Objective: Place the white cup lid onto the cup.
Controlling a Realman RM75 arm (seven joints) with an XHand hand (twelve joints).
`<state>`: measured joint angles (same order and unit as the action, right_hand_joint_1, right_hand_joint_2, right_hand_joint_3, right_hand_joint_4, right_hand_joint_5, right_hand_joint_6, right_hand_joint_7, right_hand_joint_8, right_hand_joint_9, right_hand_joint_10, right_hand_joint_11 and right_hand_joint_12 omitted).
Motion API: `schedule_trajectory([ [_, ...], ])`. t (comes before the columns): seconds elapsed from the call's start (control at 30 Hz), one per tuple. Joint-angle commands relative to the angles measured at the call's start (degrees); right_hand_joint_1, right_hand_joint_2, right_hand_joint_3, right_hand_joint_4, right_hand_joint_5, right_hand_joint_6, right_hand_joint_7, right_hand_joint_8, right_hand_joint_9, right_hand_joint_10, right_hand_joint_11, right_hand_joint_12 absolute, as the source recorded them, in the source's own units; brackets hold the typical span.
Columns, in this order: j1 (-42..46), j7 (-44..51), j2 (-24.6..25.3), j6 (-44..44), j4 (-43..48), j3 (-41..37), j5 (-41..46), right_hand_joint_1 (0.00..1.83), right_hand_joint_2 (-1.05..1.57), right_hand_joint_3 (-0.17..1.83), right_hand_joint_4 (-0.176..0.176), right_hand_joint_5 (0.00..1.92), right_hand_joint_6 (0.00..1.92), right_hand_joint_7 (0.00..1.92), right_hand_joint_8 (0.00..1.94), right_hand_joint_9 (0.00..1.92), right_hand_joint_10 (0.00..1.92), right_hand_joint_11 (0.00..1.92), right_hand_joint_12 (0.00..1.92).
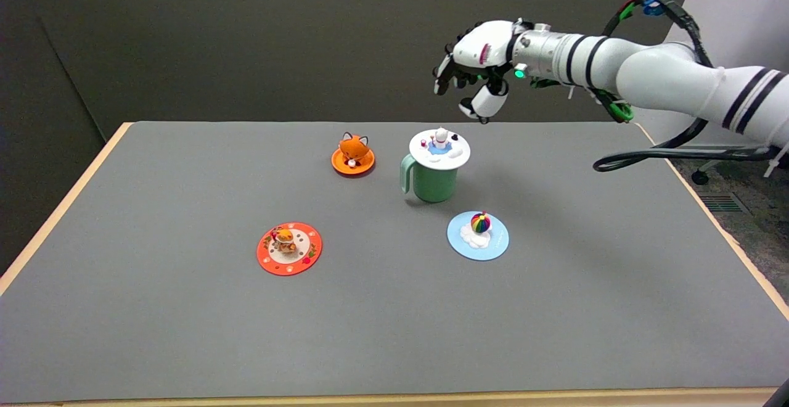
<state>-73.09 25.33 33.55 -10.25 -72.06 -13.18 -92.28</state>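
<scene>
We judge the white lid (439, 148) seated on the cup (431, 179), since our hand (471, 77) hovers above it, fingers spread, empty.

The robot hand (474, 77) is white with black fingers. Behind the robot hand, a small green light (519, 74) glows on the silver wrist. The white arm (666, 80) has black stripes and black cables (672, 148).
</scene>
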Motion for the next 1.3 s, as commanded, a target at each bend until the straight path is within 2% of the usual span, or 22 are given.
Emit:
schedule_trajectory([
  [0.03, 15.2, 0.1, -6.4, 2.7, 1.8, -18.5, -7.8, 0.85, 0.71, 0.97, 0.176, 0.74, 0.22, 0.90, 0.20, 0.97, 0.23, 0.95, 0.72],
  [0.27, 22.8, 0.4, -8.2, 6.2, 3.7, -23.9, -7.3, 0.83, 0.68, 0.96, 0.176, 0.73, 0.22, 0.90, 0.21, 0.95, 0.24, 0.91, 0.77],
  [0.33, 24.5, 0.4, -8.5, 6.6, 4.5, -25.1, -7.2, 0.88, 0.70, 0.86, 0.176, 0.73, 0.20, 0.89, 0.21, 0.95, 0.23, 0.91, 0.77],
  [0.5, 27.2, 0.5, -8.9, 7.7, 6.5, -27.3, -6.8, 0.89, 0.71, 0.87, 0.169, 0.73, 0.20, 0.88, 0.21, 0.93, 0.22, 0.89, 0.78],
  [1.3, 29.2, 3.1, -9.2, 9.9, 9.7, -27.9, -2.4, 0.89, 0.72, 0.86, 0.176, 0.74, 0.20, 0.87, 0.21, 0.90, 0.22, 0.83, 0.77],
])
